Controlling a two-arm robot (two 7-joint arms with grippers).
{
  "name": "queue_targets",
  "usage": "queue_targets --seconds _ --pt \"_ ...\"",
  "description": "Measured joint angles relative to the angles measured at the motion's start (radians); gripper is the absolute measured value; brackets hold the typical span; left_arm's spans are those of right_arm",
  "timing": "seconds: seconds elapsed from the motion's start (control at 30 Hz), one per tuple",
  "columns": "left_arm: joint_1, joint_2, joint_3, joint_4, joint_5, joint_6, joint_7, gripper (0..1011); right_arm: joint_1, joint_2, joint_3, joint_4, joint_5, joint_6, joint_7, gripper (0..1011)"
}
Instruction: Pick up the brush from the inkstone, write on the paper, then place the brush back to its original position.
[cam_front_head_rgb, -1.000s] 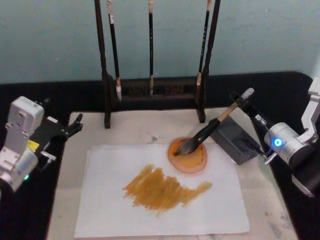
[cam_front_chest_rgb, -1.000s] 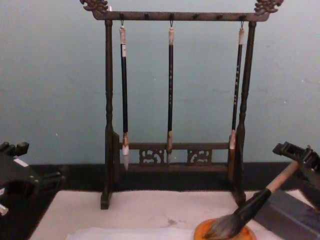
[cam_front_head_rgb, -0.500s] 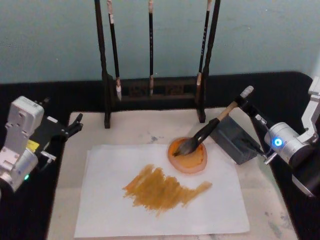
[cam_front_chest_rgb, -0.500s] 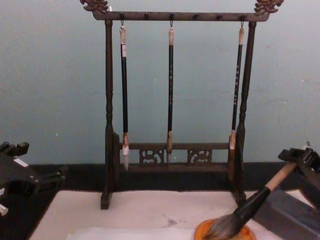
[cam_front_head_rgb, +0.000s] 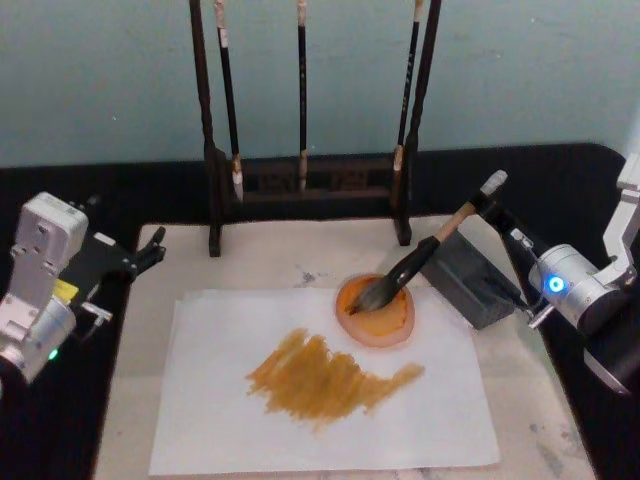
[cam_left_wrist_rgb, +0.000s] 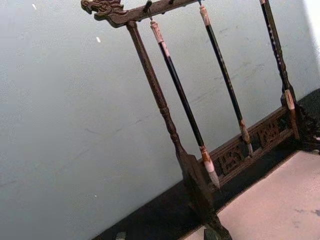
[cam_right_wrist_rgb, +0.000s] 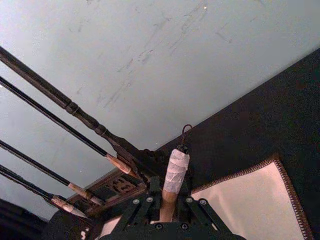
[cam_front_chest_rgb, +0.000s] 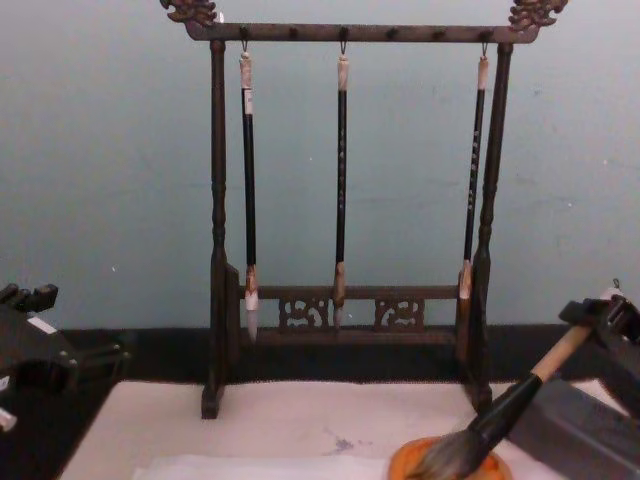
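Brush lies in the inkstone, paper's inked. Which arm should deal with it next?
Right. The right gripper sits at the handle end of the brush resting in the inkstone; the left gripper is parked beyond the paper's left edge.

Calligraphy desk, carved brush rack (cam_front_chest_rgb: 217, 200), cream felt mat (cam_front_head_rgb: 270, 250), plain teal wall (cam_front_head_rgb: 100, 80)

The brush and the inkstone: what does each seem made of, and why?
The brush: matte tan handle looks like wood; dark ferrule, possibly horn or plastic; grey-white head splays like soft hair. The inkstone: smooth orange-brown dish, perhaps glazed ceramic or stone; cannot tell which.
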Motion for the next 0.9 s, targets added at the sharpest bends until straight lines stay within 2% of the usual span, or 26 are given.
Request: queue_targets --seconds 0.33,0.63,0.9 --pt "0.0 0.0 0.0 0.0 0.0 0.0 0.0 1010 -0.001 0.001 0.002 -0.009 -0.001 0.002 0.006 188" --pt "0.0 0.0 0.0 0.0 0.0 0.0 0.0 1010 -0.021 0.017 0.008 -0.078 0.006 0.024 -0.005 186" --pt "0.0 0.0 0.0 0.0 0.0 0.0 0.0 1010 -0.037 0.035 0.01 -0.143 0.031 0.038 -0.017 184"
